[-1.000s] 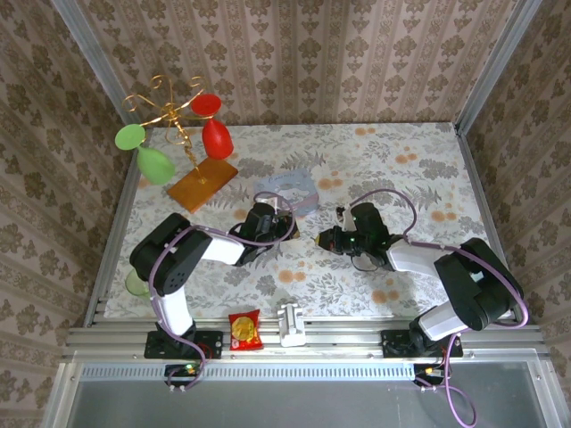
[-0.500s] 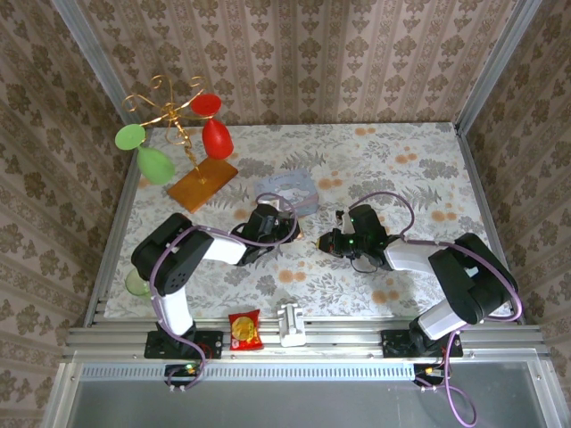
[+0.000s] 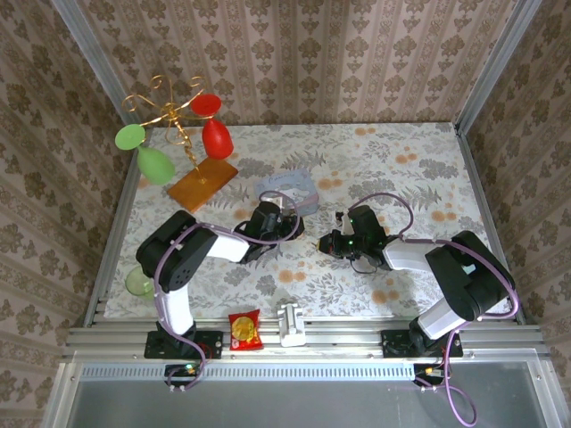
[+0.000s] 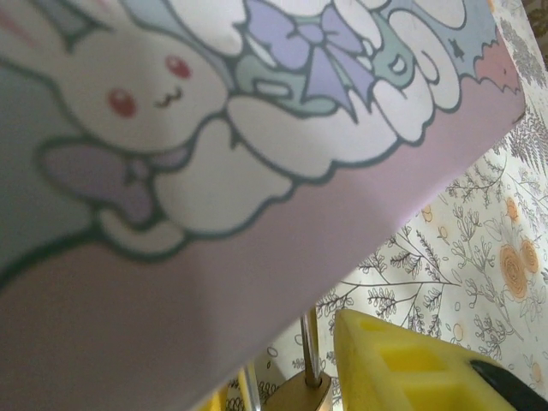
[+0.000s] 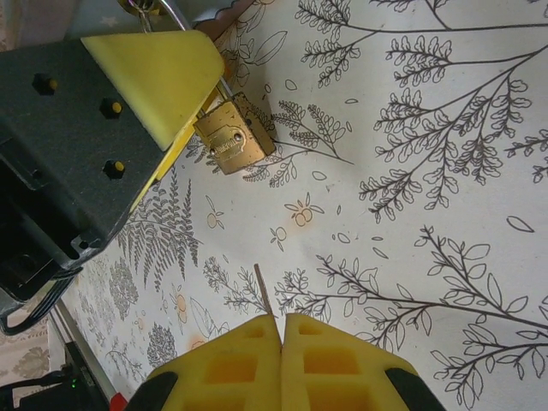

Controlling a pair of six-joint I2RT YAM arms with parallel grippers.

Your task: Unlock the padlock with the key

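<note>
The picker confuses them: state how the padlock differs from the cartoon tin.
Size: the padlock is tiny, the cartoon tin far larger. Colour: the padlock is brass-gold with a silver shackle; the tin is pale blue and pink, printed with a rabbit. Place: the padlock sits between the fingers of the left gripper; the tin stands beyond them. Both are near the tablecloth's middle.

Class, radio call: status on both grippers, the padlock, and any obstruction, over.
Left gripper at padlock, grip unclear. Right gripper shut on key, short of padlock. Cartoon tin close beside padlock.
</note>
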